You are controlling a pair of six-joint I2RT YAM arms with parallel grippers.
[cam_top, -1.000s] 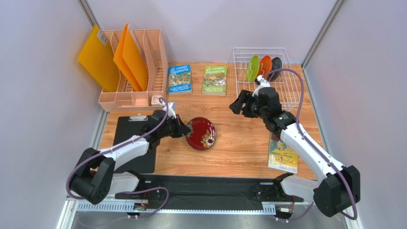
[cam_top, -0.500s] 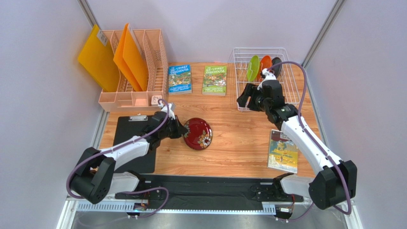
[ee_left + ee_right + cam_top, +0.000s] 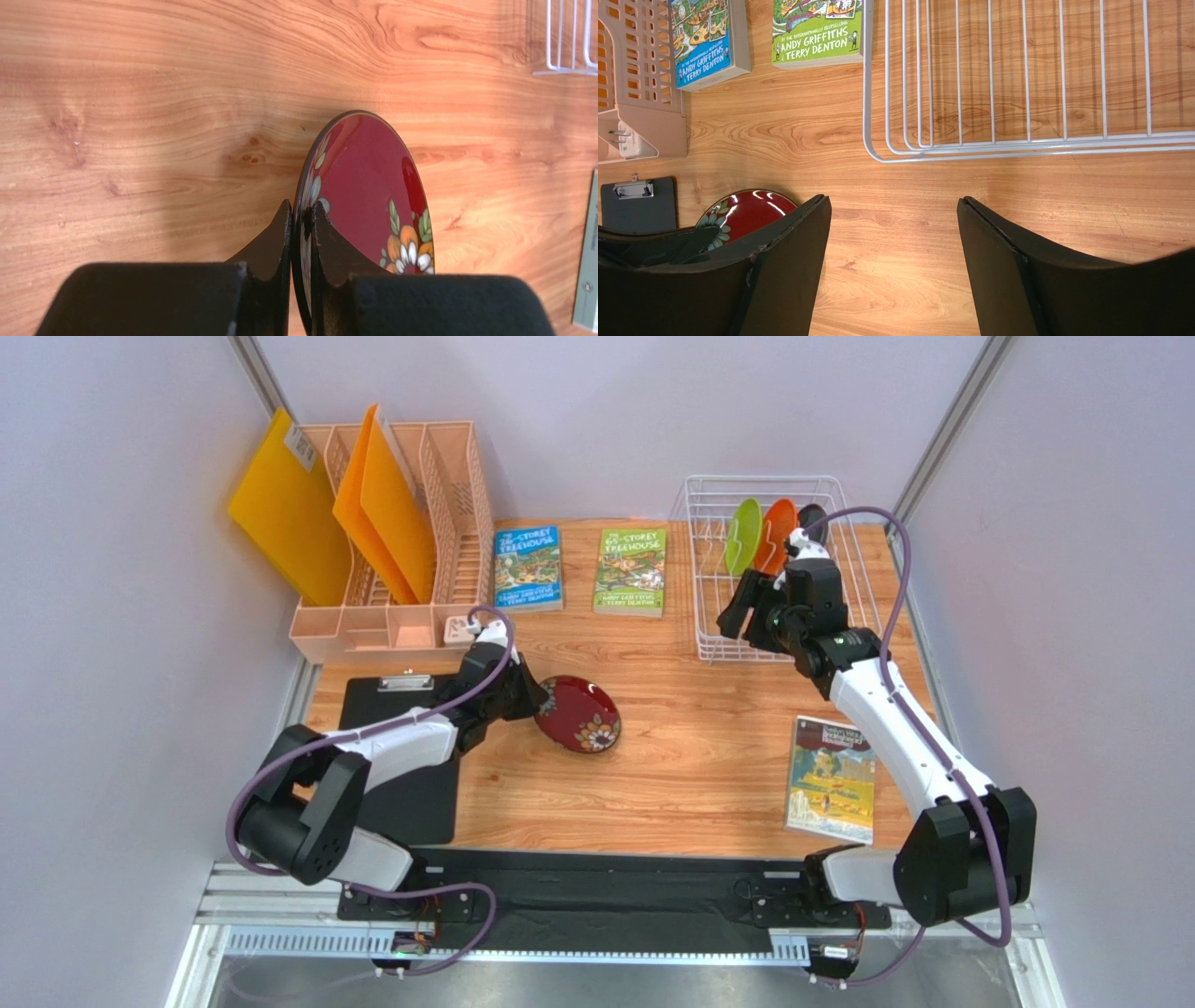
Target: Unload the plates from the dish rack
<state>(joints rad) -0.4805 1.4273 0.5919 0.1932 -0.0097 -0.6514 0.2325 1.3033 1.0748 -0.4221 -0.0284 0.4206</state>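
left tool [image 3: 300, 215]: clamped on red plate [image 3: 365, 189] rim, plate tilted
right tool [image 3: 894, 206]: fingers apart, by dish rack [image 3: 1018, 145] front edge

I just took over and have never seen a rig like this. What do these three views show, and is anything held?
Two robot arms sit at the near edge of the table. The wide view looks down from above; the other two come from a camera on each wrist. The left gripper is shut on the rim of the red floral plate, held tilted. The right gripper is open, near the dish rack, which holds a green plate, orange plate and dark plate. Books, a clipboard and a peach organiser lie around.
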